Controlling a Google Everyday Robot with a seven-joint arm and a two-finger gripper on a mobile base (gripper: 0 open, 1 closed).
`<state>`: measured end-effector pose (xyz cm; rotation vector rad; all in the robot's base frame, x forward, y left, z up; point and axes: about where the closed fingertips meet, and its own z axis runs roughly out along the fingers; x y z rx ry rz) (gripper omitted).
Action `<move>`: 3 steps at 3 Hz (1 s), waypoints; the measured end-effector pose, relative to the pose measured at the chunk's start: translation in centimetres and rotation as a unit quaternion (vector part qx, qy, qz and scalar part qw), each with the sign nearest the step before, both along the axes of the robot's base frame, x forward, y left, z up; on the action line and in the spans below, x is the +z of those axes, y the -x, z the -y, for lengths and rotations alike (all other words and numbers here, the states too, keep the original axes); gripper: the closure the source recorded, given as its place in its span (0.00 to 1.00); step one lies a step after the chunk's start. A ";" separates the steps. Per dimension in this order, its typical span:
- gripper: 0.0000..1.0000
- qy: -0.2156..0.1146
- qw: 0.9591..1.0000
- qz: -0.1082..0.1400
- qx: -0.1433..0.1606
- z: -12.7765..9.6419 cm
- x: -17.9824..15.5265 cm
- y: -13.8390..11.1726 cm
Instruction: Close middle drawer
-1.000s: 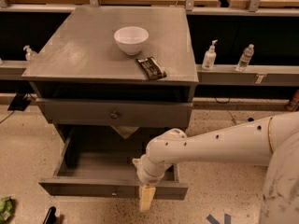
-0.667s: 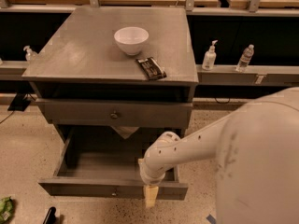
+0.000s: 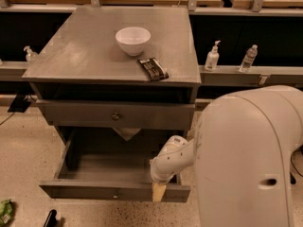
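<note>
The middle drawer (image 3: 94, 191) is the low grey one, pulled far out of the cabinet, with a small round knob (image 3: 115, 193) at the centre of its flat front panel. Its inside looks empty but for a pale item's corner at the back. My gripper (image 3: 159, 191) hangs at the right part of that front panel, its tan tip against or just in front of the panel's outer face. The white wrist (image 3: 169, 161) reaches over the drawer's right front corner.
My bulky white arm (image 3: 246, 160) fills the lower right. Above, a taller-fronted grey drawer (image 3: 80, 115) stands slightly out. A white bowl (image 3: 133, 40) and a dark packet (image 3: 153, 69) lie on the cabinet top. Bottles (image 3: 212, 56) stand on the back ledge. A green item (image 3: 4, 211) lies on the floor.
My arm's large link has swung in and now fills the right side of the view. The gripper stays at the drawer's front right. The drawer has not visibly moved.
</note>
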<state>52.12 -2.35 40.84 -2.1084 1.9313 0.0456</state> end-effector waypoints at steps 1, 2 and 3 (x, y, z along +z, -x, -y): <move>0.18 -0.008 1.000 0.010 -0.012 0.5 -0.5 -1.3; 0.16 -0.008 1.000 0.010 -0.012 0.5 -0.1 -1.3; 0.15 -0.008 1.000 0.010 -0.012 0.5 0.0 -1.3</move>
